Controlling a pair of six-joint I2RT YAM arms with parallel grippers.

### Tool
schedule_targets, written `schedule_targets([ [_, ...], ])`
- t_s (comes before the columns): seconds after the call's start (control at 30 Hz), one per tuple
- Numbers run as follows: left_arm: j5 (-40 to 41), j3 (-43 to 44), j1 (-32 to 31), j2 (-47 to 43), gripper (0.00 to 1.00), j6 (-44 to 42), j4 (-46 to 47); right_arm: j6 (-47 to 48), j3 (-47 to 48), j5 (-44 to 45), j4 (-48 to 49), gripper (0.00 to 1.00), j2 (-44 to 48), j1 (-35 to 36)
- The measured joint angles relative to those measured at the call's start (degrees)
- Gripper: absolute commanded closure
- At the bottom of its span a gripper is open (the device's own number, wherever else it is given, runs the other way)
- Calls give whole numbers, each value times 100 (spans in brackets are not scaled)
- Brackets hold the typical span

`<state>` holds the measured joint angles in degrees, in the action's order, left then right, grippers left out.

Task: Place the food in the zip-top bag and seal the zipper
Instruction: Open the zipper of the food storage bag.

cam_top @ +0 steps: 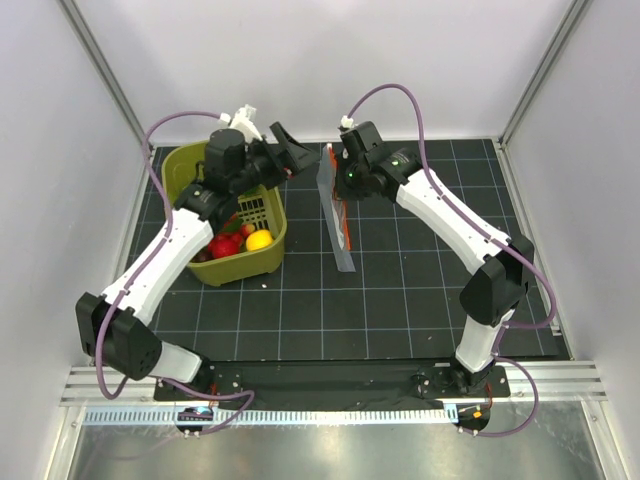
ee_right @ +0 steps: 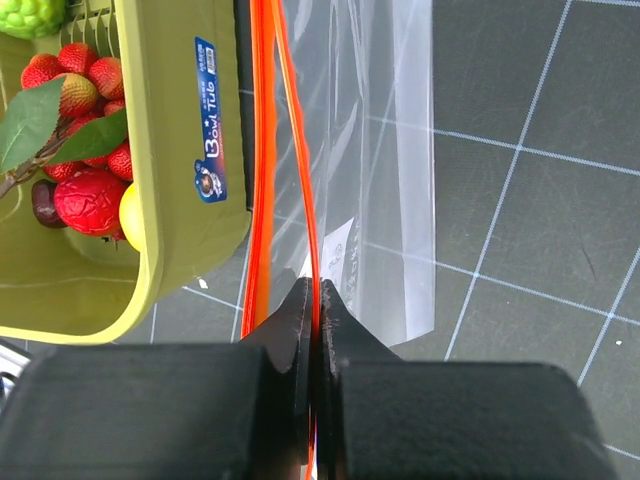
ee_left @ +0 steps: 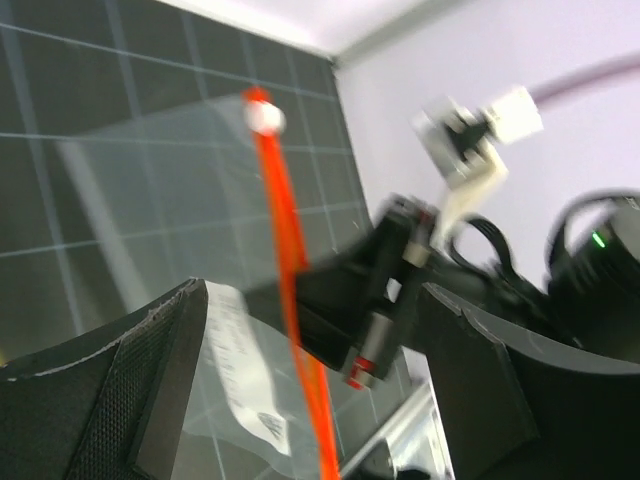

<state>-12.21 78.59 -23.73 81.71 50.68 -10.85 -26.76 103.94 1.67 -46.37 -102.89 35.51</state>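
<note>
Red-orange zipper (ee_right: 262,150) pinched tight in my right claw (ee_right: 317,292)!
Clear zip-top bag (ee_right: 395,160) hangs just beside the olive basket (ee_right: 185,230) wall; food (ee_right: 85,195) sits in that basket; my left claw (ee_left: 310,370) gapes wide facing the bag; dark table (ee_right: 530,200) stretches rightward.

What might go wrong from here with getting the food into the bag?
The right gripper pinches both zipper tracks together, so the bag mouth looks barely parted; food, now in the basket, may bounce off. The open left gripper hovers close and could knock the bag from that single pinch.
</note>
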Motion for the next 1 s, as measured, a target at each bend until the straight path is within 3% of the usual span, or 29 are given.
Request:
schedule_targets([
  [0.3, -216, 79, -326, 258, 25, -61, -50, -42, 0, -39, 7, 99, 0, 0],
  [0.77, -197, 275, -474, 938, 30, -70, -428, -42, 0, -44, 175, 99, 0, 0],
  [0.87, -190, 487, -553, 1137, 40, -168, -669, -35, 0, 0, 173, 99, 0, -24],
  [1.0, -136, 793, -616, 1344, 67, -302, -968, -33, -13, 20, 162, 99, 0, -39],
])
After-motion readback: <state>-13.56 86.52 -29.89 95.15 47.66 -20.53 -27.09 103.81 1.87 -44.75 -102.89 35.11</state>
